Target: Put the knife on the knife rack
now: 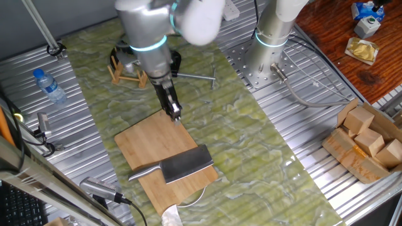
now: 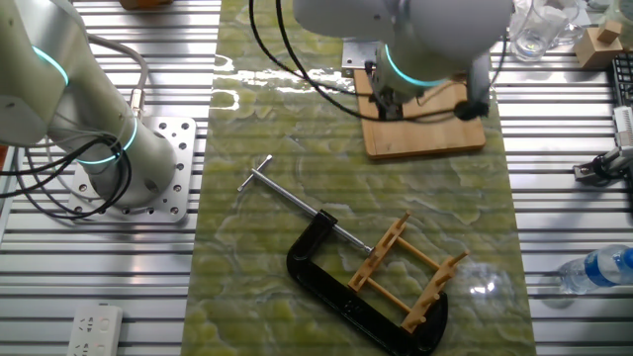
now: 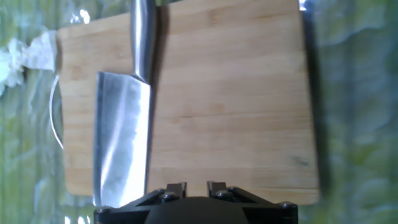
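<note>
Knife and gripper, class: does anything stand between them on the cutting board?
Nothing visible does. The knife lies flat on the cutting board, with bare board between it and the gripper above the board's far edge. Farther on, a black C-clamp lies around the knife rack.

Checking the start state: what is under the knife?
The knife lies flat on the cutting board, which sits on the green mat. The board surface beneath the blade is hidden.
</note>
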### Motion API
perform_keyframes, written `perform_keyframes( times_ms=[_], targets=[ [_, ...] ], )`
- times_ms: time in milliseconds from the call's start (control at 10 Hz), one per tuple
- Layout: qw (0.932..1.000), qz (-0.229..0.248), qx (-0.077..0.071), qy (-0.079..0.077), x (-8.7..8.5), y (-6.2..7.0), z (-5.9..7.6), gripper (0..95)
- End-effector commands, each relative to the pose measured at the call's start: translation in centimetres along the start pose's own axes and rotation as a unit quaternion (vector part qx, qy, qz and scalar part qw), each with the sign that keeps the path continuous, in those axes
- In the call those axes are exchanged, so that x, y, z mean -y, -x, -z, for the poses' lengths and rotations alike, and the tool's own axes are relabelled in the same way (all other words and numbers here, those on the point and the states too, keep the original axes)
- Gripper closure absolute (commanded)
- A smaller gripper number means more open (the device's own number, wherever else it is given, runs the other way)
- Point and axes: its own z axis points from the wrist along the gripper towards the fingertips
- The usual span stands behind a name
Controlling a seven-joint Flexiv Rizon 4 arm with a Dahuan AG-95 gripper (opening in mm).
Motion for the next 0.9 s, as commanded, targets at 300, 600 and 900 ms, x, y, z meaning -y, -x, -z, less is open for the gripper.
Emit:
perform_keyframes(
  times_ms=[300, 600, 900],
  targets=[
    [0.9994, -0.034, -0.001, -0.002, -3.1, 1.8, -0.8, 76.0],
    [0.9999, 0.004, -0.007, -0.009, -3.1, 1.8, -0.8, 76.0],
    [0.9987, 0.049, -0.01, -0.008, -3.1, 1.8, -0.8, 76.0]
  ],
)
